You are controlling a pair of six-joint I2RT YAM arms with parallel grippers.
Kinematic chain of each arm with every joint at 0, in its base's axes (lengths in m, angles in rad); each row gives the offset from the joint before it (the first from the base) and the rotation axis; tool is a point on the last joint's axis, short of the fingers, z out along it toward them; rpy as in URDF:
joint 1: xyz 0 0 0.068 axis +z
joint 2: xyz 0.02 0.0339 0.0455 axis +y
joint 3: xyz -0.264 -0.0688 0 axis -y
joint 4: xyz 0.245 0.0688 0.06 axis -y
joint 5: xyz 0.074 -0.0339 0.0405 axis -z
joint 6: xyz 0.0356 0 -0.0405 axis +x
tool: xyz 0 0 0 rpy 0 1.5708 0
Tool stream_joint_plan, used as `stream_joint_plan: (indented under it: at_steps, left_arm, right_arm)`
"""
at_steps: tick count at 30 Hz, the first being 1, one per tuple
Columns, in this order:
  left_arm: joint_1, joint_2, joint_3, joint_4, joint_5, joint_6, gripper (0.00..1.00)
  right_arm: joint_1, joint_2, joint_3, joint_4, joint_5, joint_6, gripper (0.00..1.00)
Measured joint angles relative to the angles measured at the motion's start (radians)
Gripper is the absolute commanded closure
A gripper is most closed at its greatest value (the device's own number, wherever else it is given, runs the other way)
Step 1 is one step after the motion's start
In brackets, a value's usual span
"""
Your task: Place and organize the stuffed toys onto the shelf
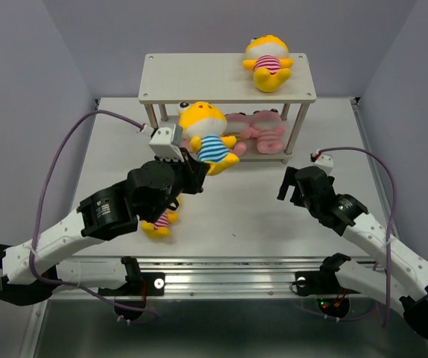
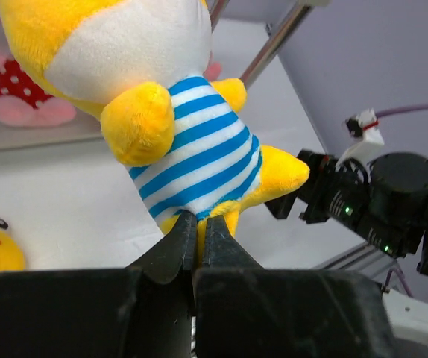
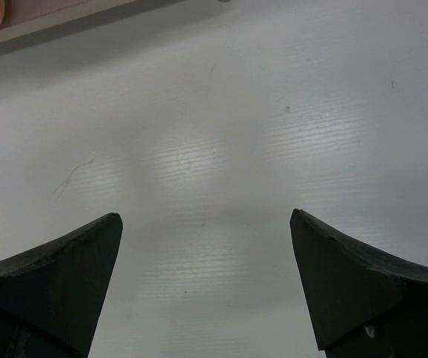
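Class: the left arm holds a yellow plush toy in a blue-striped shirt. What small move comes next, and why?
Probably raise the blue-striped yellow plush toy toward the top board of the pale wooden shelf: the left end effector grips its lower end, another yellow toy lies there, pink toys lie below.

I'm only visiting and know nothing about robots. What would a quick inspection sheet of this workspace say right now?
Surface: white table, bare parts look clean.
Job's things: blue-striped yellow toy held up in front of the shelf; pink-striped yellow toy lying on the top board; pink toys on the lower board; another yellow toy on the table, partly under the left arm.
Clutter: nothing seen.
Grippers: left gripper shut on the held toy's lower end; right gripper open and empty above the table.
Cables: purple cables loop from each wrist.
Surroundings: plain pale walls on three sides.
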Motion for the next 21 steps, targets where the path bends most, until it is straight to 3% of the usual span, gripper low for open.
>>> stream_joint_plan:
  at_steps: [4, 9, 13, 21]
  left_arm:
    - [0.048, 0.030, 0.113, 0.041, -0.024, 0.106, 1.00]
    - [0.256, 0.104, 0.291, 0.084, 0.060, 0.243, 1.00]
    - [0.445, 0.241, 0.465, 0.115, 0.221, 0.344, 1.00]
    - [0.670, 0.511, 0.653, 0.104, 0.574, 0.428, 1.00]
  right_arm:
    - [0.000, -0.016, 0.000, 0.000, 0.010, 0.000, 0.00]
    - [0.000, -0.018, 0.000, 0.000, 0.010, 0.000, 0.00]
    - [0.000, -0.014, 0.002, 0.000, 0.010, 0.000, 0.00]
    - [0.000, 0.008, 0.005, 0.001, 0.009, -0.001, 0.00]
